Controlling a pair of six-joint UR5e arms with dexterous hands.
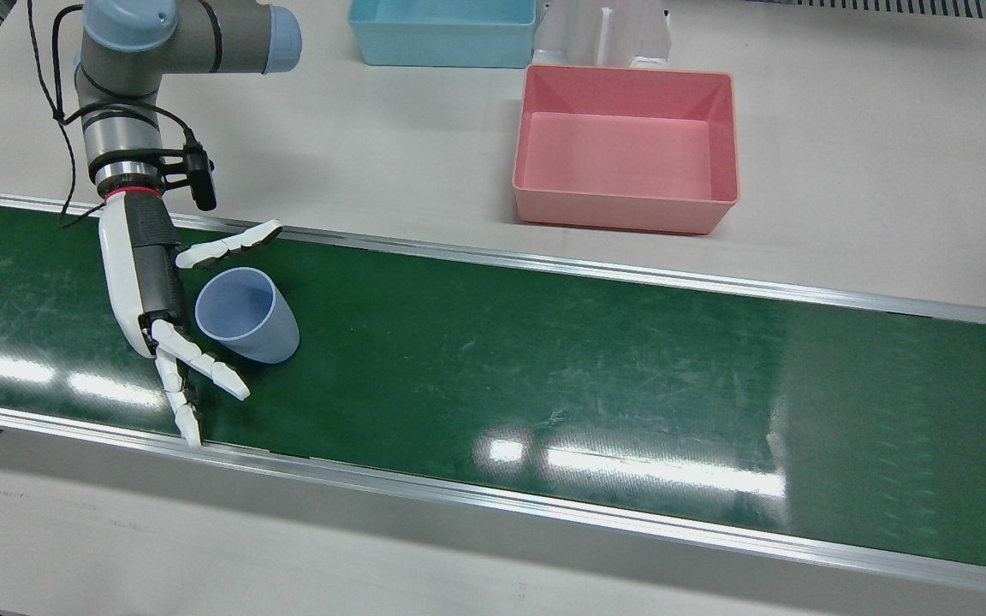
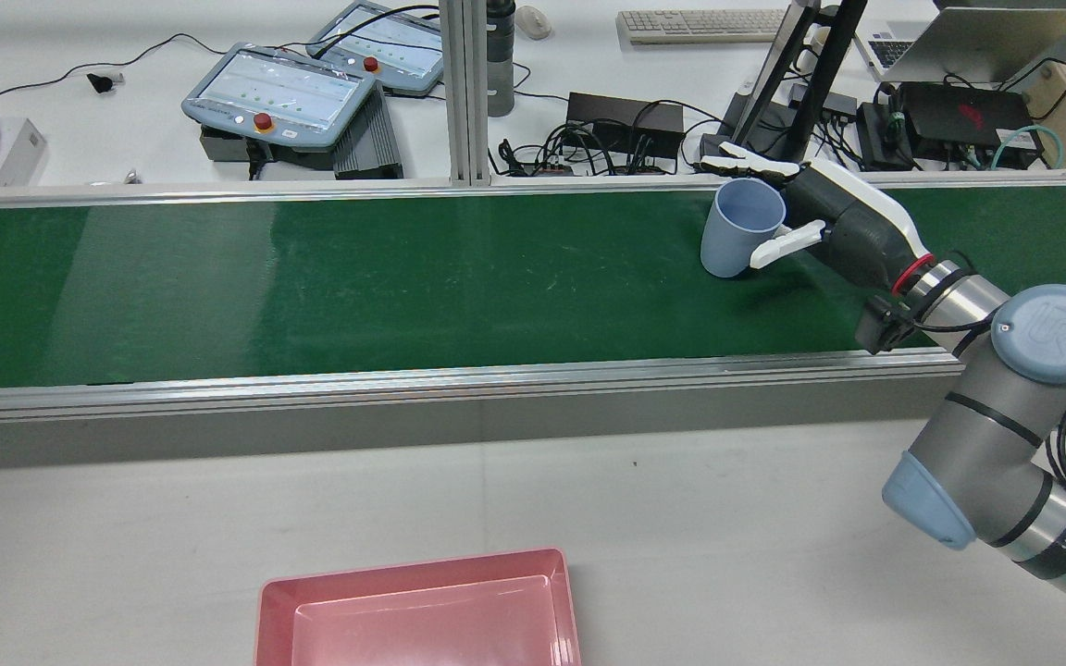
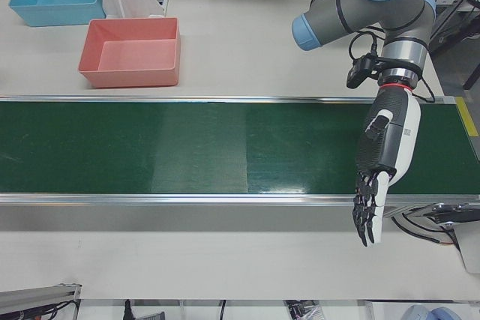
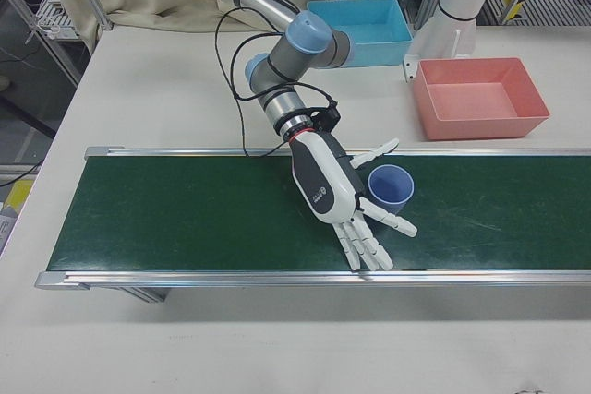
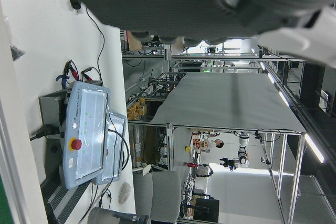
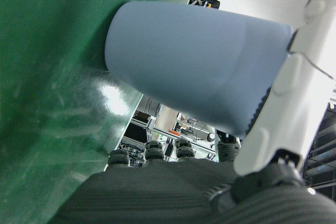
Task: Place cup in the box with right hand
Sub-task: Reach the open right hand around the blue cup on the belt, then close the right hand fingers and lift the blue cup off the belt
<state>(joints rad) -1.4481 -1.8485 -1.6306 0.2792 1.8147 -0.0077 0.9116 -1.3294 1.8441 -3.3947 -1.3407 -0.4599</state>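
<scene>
Cup-handling at this station is happening on the long green conveyor belt (image 1: 544, 359), whose scuffed, glossy surface is throwing back the ceiling lights between two aluminium rails. Beyond the belt, on the pale matte table (image 1: 887, 154), the pink box (image 1: 626, 145) is sitting empty, a smooth plastic tub with sloping walls, and a blue tub (image 1: 446, 30) of the same make is standing behind it. The right hand (image 1: 159, 291), dark in the palm with white shells on the back and fingers, is reaching low over the belt, while the left hand (image 3: 379, 177) is hanging at the far end of the belt with its fingers loosely apart and holding nothing. The cup (image 1: 246, 314) is standing upright on the belt, mouth up and long axis vertical, a pale blue, thin-walled, slightly translucent tumbler tapering toward its base. It is lying inside the right hand's spread: the palm is facing its side wall, one digit is passing behind it on the table side and the rest are fanning past it on the operators' side. The fingers are standing wide, bracketing the cup rather than clamping it; whether any of them is touching the wall I cannot tell. Closing sideways across the wall looks like the coming move, and such a light cup may tip or skid.
</scene>
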